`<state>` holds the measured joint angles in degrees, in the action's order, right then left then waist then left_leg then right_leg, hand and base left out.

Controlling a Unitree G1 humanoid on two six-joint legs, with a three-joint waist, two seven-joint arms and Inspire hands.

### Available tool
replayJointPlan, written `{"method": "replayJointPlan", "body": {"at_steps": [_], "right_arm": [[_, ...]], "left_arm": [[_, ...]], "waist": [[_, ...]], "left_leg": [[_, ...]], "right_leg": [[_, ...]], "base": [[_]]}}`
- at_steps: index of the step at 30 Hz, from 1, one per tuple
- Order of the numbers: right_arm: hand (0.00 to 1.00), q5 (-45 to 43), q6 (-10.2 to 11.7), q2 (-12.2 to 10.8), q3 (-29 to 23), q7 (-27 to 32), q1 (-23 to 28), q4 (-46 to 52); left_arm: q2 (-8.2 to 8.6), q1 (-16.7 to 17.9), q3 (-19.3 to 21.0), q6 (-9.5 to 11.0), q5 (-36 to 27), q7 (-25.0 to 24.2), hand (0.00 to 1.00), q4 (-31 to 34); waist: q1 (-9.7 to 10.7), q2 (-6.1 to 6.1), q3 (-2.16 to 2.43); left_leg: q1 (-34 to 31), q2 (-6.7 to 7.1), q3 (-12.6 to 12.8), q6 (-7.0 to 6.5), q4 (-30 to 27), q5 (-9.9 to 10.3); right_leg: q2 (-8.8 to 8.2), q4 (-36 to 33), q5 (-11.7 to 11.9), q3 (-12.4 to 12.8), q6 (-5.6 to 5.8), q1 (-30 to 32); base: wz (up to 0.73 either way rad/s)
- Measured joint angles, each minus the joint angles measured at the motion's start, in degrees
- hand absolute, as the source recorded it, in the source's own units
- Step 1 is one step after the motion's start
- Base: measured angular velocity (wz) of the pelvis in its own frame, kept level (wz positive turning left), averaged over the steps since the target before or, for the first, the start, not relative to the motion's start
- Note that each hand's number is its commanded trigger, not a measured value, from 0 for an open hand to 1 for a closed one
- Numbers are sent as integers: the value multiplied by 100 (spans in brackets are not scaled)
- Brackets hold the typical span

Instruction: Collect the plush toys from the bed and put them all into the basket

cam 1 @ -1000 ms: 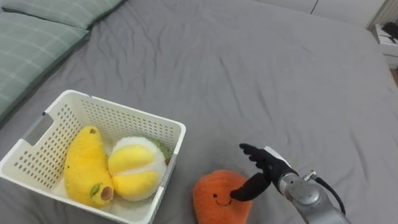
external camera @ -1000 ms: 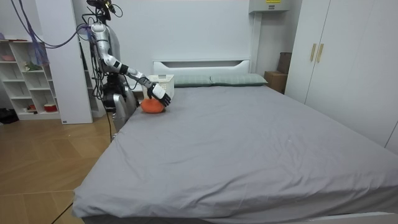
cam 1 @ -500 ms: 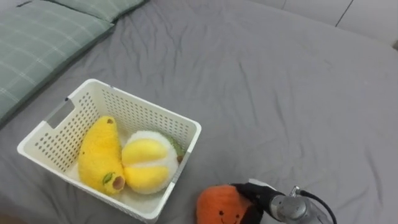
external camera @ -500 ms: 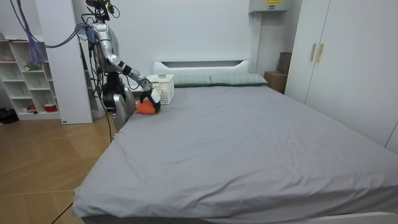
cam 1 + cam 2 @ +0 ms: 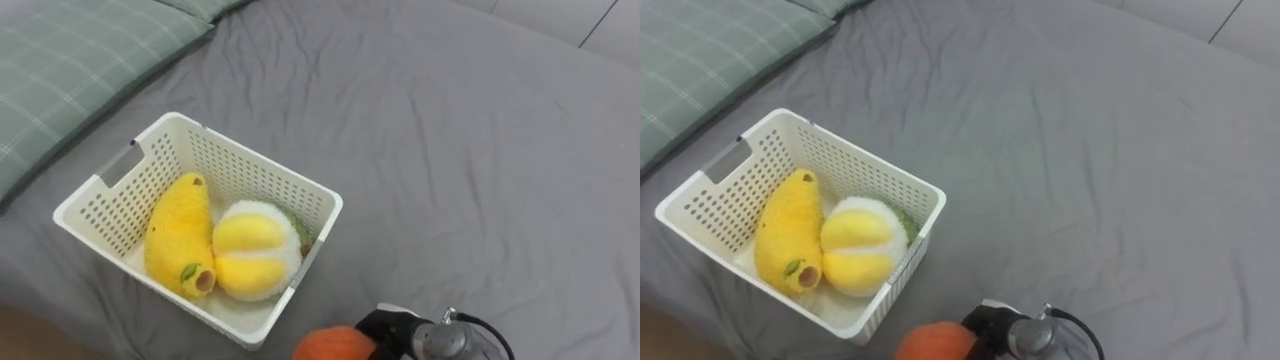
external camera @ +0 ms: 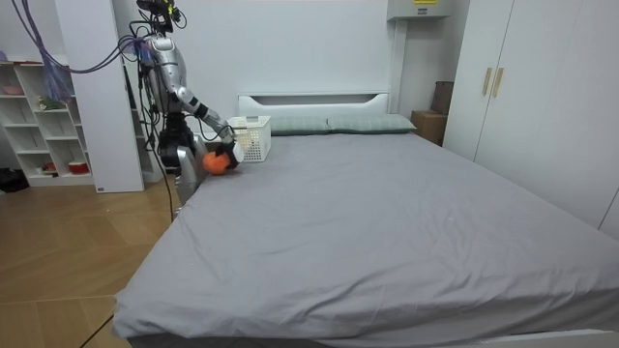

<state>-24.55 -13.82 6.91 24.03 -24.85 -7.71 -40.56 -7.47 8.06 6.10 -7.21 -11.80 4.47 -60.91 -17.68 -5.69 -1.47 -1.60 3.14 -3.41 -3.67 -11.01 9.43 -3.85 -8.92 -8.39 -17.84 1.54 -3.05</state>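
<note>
The bed [image 5: 480, 150] before me, spread with a grey sheet, bears a white perforated basket [image 5: 250, 180] at my left, with a green checked pillow [image 5: 70, 70] lying near it.

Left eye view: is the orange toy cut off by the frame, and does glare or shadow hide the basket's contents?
Left eye view: the bottom edge cuts the orange toy and the right hand beside it; even light, no glare, only soft shade in the basket. Room view: the toy is well inside the frame.
</note>
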Motion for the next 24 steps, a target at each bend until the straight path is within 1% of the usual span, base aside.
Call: {"method": "replayJointPlan", "body": {"at_steps": [7, 8, 11, 12, 14, 16, 17, 19, 20, 23, 24], "right_arm": [[100, -27, 3, 17, -70, -16, -1, 51], [100, -98, 3, 27, -90, -21, -1, 127], [100, -217, 5, 68, -250, -4, -3, 440], [100, -196, 4, 111, -353, 33, -5, 631], [100, -110, 15, 286, -454, 105, -22, 1130], [100, -29, 17, 368, -542, 230, -36, 1402], [100, -28, 18, 430, -583, 259, -35, 1621], [100, -30, 28, 441, -767, 300, -34, 1914], [100, -31, 43, 450, -824, 311, -34, 1997], [100, -18, 111, 492, -1189, 303, -70, 2346], [100, -19, 129, 502, -1244, 305, -88, 2376]], "left_arm": [[9, 25, 38, 3, 11, -1, 0, -62], [7, 34, 61, 2, 13, -3, 0, -72], [26, 21, 123, 2, 18, -4, 0, -69], [32, 22, 165, 1, 20, -4, 0, -66], [19, -10, 178, 4, 7, -5, 0, -82], [1, -74, 196, 6, 13, -4, 0, -126], [-4, -97, 231, 8, 23, -5, 0, -129], [-3, -104, 288, 11, 36, -7, 0, -128], [-2, -104, 303, 11, 49, -8, 0, -128], [4, -103, 350, 23, 81, -23, 0, -105], [4, -101, 362, 24, 86, -26, 0, -103]], "waist": [[12, -6, 6], [23, -16, 14], [56, -14, 20], [66, -7, 29], [83, 11, 50], [90, 32, 48], [138, 41, 60], [188, 73, 56], [213, 78, 64], [356, 54, 92], [368, 48, 96]], "left_leg": [[-33, 4, -3, -6, -45, 18], [-26, 4, -3, -7, -66, 17], [-2, 7, -2, -8, -69, 17], [10, 8, 4, -9, -70, 16], [41, 9, 25, -10, -71, 16], [122, 8, 28, -10, -58, 17], [141, 8, 28, -11, -44, 18], [200, 8, 31, -14, -11, 21], [217, 6, 49, -14, -2, 21], [238, -11, 127, -15, 19, 19], [241, -13, 140, -15, 22, 19]], "right_leg": [[-3, 15, 1, -9, -2, 13], [-3, 15, 1, 2, -1, 15], [-5, 17, 1, 37, -1, 2], [-7, 16, 1, 39, -1, -10], [-10, 16, 2, 50, -2, -34], [-9, 22, 2, 50, -2, -108], [-10, 23, 2, 50, -2, -139], [-10, 23, 2, 50, -1, -194], [-10, 21, 1, 56, -1, -197], [-7, 1, 2, 102, -1, -186], [-4, 1, 2, 119, -2, -183]], "base": [[0], [0], [0], [0], [0], [0], [0], [-2], [-11], [-9], [-10]]}}
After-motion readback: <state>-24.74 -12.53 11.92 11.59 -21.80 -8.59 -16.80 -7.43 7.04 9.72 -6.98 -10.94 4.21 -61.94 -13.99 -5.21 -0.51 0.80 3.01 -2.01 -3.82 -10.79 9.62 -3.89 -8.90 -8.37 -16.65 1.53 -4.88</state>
